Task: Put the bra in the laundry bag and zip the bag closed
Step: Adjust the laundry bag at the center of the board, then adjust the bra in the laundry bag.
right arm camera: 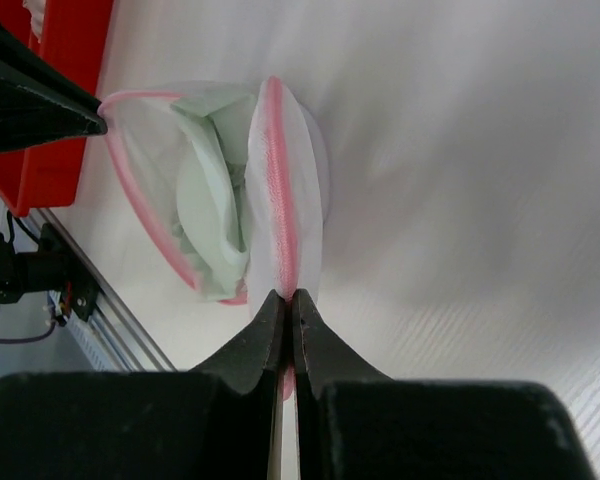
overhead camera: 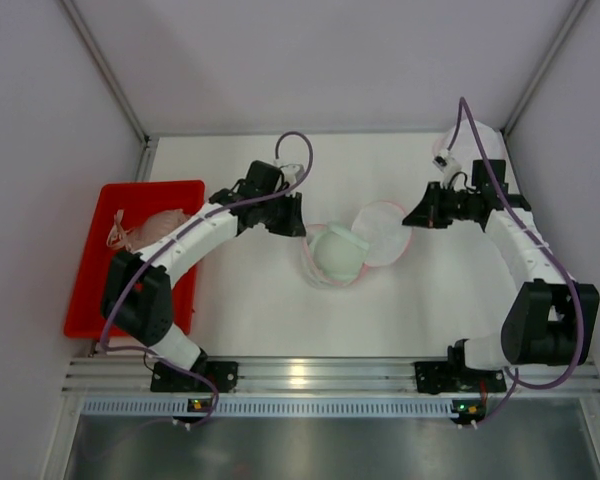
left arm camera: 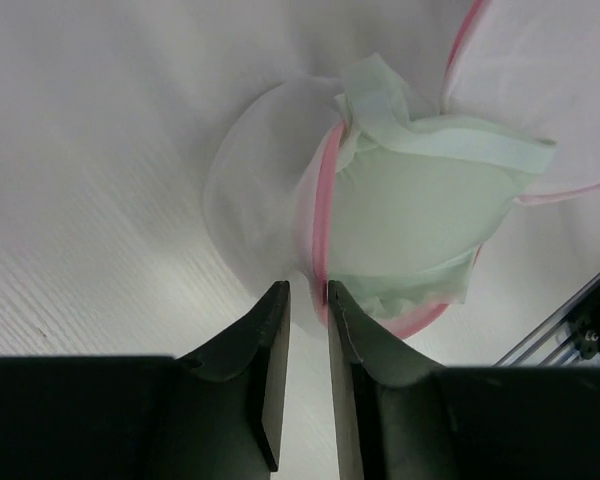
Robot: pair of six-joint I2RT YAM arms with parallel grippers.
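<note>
I see the bra (left arm camera: 420,200) sitting inside the unzipped bag (overhead camera: 382,228) at the middle of the table (overhead camera: 250,310), its pale green cups showing at the mouth. My right gripper (right arm camera: 285,298) has its jaws pressed together on the pink rim of the raised flap. My left gripper (left arm camera: 308,295) is at the opposite rim, jaws a narrow gap apart; I cannot tell whether they pinch it. A red tray (overhead camera: 85,300) holding a garment (overhead camera: 155,225) lies to the left.
</note>
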